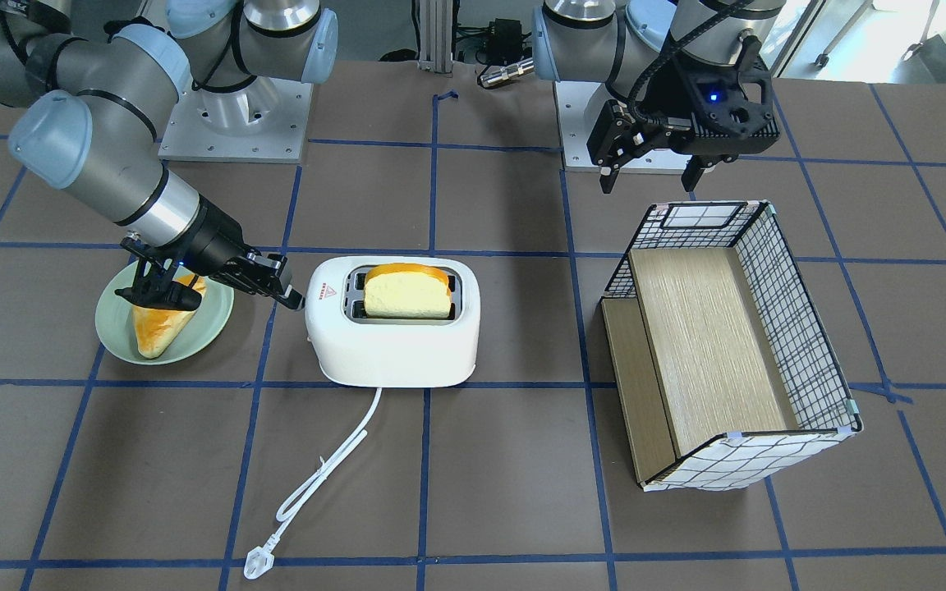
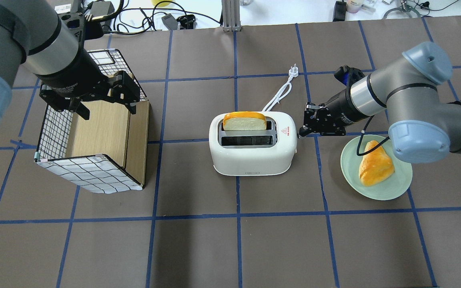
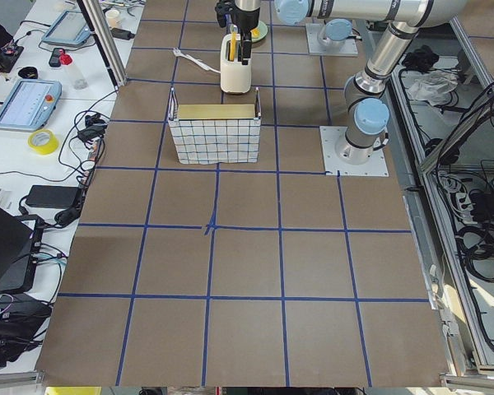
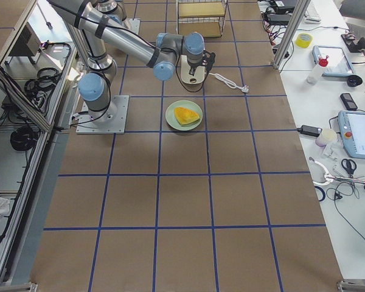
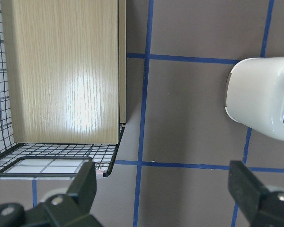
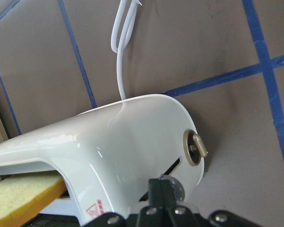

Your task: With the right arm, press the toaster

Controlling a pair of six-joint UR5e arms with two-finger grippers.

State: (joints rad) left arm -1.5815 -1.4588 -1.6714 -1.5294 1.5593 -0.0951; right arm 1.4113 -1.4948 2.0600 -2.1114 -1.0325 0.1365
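Order: robot's side outward, per overhead view.

1. Nearest, on robot's right: green plate point(image 2: 374, 194) w/ bread wedge point(image 2: 375, 163). The right arm point(image 2: 410, 96) reaches over it. Judged set aside; no part in this step.
2. The right gripper point(image 2: 307, 129) has its fingers drawn together w/ nothing betw. them, tip at the toaster's end face. Judged closed so as to form one blunt pusher. Wrist view puts the tip at the lever slot point(image 6: 168, 166); contact w/ lever cannot be confirmed.
3. The toaster point(image 2: 252, 158) stands upright mid-table, lever end toward the right arm, so it can be reached w/o crossing over. A slice point(image 2: 244, 121) stands high in the far slot; near slot empty. Judged: lever not yet down, press outstanding.
4. Robot's left: the left gripper point(image 2: 108, 110) has fingers spread wide, empty, and hovers over the box point(image 2: 94, 176), well apart from toaster. Judged parked out of the way.
5. Farthest: cord point(image 2: 279, 94) leaves the toaster's far side. Its plug point(image 2: 293, 71) lies loose on the table, unconnected, away from both arms.
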